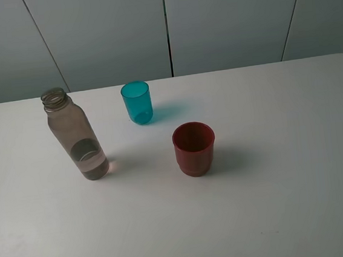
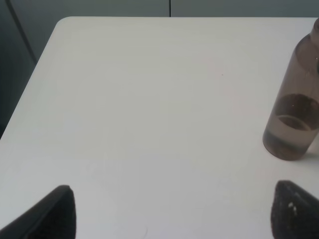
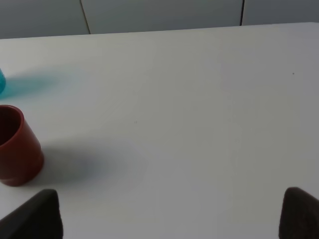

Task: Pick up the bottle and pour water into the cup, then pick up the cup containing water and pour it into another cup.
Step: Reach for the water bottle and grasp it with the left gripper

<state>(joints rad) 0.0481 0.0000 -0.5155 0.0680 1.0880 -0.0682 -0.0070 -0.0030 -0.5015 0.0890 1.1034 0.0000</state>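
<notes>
Left claw (image 2: 177, 215) and right claw (image 3: 169, 216) apart, empty; off-centre approach could topple the tall open bottle (image 1: 75, 138) and spill it.

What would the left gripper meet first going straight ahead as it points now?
Ahead of the left gripper, only bare table shows between its open jaws. The bottle stands in line with one fingertip and might get clipped; depth unclear.

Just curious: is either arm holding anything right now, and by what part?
Nothing. The left tool and right tool gape empty; the bottle stands free.
</notes>
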